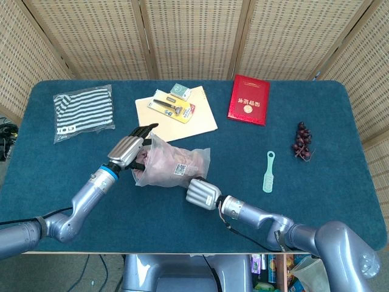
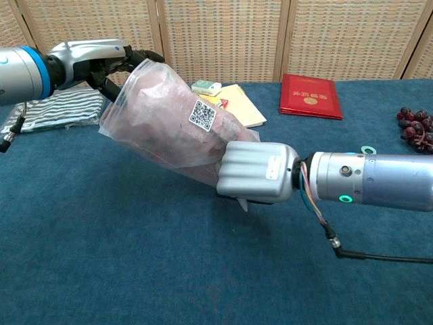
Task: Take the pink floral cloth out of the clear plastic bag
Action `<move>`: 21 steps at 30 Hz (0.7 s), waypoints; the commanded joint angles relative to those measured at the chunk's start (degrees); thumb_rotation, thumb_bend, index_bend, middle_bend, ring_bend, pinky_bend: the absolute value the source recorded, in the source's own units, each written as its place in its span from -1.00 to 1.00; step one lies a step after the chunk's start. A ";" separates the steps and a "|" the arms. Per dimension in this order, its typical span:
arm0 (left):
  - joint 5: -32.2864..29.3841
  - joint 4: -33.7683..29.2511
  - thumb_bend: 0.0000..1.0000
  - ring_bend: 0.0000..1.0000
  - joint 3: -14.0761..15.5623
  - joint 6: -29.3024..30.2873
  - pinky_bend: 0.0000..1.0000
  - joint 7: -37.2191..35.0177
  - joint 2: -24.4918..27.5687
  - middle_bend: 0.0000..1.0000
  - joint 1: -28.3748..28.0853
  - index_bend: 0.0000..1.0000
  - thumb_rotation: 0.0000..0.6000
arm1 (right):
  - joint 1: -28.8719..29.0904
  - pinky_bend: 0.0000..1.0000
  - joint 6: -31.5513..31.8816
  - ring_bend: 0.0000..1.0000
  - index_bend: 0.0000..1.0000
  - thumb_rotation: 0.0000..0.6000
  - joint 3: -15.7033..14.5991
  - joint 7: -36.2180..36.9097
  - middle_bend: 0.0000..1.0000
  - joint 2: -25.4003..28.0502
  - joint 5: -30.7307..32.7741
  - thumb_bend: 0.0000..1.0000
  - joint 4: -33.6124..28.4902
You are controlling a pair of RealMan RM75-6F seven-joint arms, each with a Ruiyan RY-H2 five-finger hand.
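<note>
The clear plastic bag (image 1: 173, 166) (image 2: 177, 122) lies tilted off the blue table, a QR sticker on its side, with the pink floral cloth (image 2: 159, 112) (image 1: 159, 163) bunched inside. My right hand (image 1: 202, 193) (image 2: 258, 171) grips the bag's closed bottom end. My left hand (image 1: 128, 148) (image 2: 101, 59) is at the bag's open mouth, its dark fingers reaching into the opening; whether they hold the cloth is hidden by the plastic.
A striped cloth in a bag (image 1: 84, 112) lies at the far left. A yellow folder (image 1: 176, 112) with a razor pack and small box, a red booklet (image 1: 249, 100), dark grapes (image 1: 302, 140) and a green comb (image 1: 268, 171) lie behind and right.
</note>
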 commanded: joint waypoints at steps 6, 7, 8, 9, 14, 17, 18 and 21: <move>-0.70 1.62 0.02 -1.00 -0.87 0.48 -1.00 -1.56 3.35 -1.00 1.33 0.30 1.00 | -2.49 1.00 0.80 0.76 0.70 1.00 -1.67 -2.91 0.82 5.43 0.37 0.78 -3.19; -0.73 2.05 0.02 -1.00 -0.96 0.68 -1.00 -1.80 4.19 -1.00 1.70 0.30 1.00 | -2.93 1.00 0.96 0.76 0.70 1.00 -1.92 -3.20 0.82 6.35 0.49 0.78 -3.47; -0.69 2.46 0.02 -1.00 -1.05 0.78 -1.00 -2.20 5.14 -1.00 2.11 0.30 1.00 | -3.39 1.00 1.13 0.76 0.70 1.00 -2.12 -3.52 0.82 7.37 0.65 0.79 -3.87; -0.70 2.84 0.03 -1.00 -1.12 0.88 -1.00 -2.57 6.01 -1.00 2.51 0.30 1.00 | -3.79 1.00 1.34 0.76 0.70 1.00 -2.29 -3.77 0.82 8.27 0.76 0.79 -4.18; -0.34 4.65 0.03 -1.00 -1.15 1.05 -1.00 -4.71 9.78 -1.00 4.46 0.30 1.00 | -5.36 1.00 2.16 0.76 0.70 1.00 -2.83 -4.60 0.82 12.03 1.24 0.79 -5.32; -0.01 6.03 0.03 -1.00 -1.07 1.20 -1.00 -6.51 12.12 -1.00 5.96 0.30 1.00 | -6.44 1.00 2.74 0.77 0.70 1.00 -3.14 -4.79 0.82 14.31 1.64 0.79 -5.75; 0.24 6.69 0.03 -1.00 -0.99 1.27 -1.00 -7.32 12.97 -1.00 6.59 0.30 1.00 | -6.92 1.00 3.02 0.77 0.70 1.00 -3.26 -4.81 0.82 15.21 1.80 0.79 -5.85; 0.91 8.09 0.03 -1.00 -0.69 1.19 -1.00 -9.25 14.33 -1.00 7.85 0.30 1.00 | -7.97 1.00 3.67 0.77 0.70 1.00 -3.52 -4.67 0.82 16.81 2.08 0.79 -5.91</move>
